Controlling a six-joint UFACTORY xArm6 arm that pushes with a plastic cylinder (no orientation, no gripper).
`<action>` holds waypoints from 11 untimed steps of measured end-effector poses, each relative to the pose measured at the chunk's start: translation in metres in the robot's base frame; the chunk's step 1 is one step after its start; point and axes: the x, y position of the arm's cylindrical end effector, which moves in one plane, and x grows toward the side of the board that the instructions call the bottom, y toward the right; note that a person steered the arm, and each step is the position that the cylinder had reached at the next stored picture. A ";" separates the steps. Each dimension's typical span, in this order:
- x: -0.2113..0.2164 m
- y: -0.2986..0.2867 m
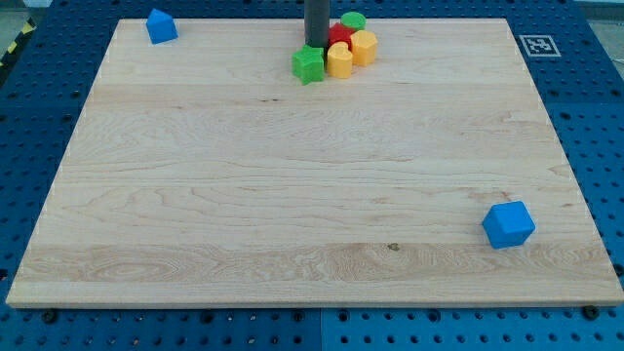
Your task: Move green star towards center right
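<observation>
The green star (308, 64) lies near the view's top centre of the wooden board (292, 195). My tip (316, 45) is just above it in the view, at its upper right edge, seemingly touching it. Right of the star sit a yellow block (339, 60), a second yellow block (363, 47), a red block (338, 35) and a green round block (353, 20), all clustered together.
A blue block (161, 25) sits at the board's top left corner. A blue cube-like block (508, 224) sits at the lower right. A printed marker tag (537, 45) is at the top right corner.
</observation>
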 end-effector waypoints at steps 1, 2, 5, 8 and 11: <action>0.014 -0.003; 0.041 -0.003; 0.071 -0.010; 0.071 -0.010; 0.073 -0.005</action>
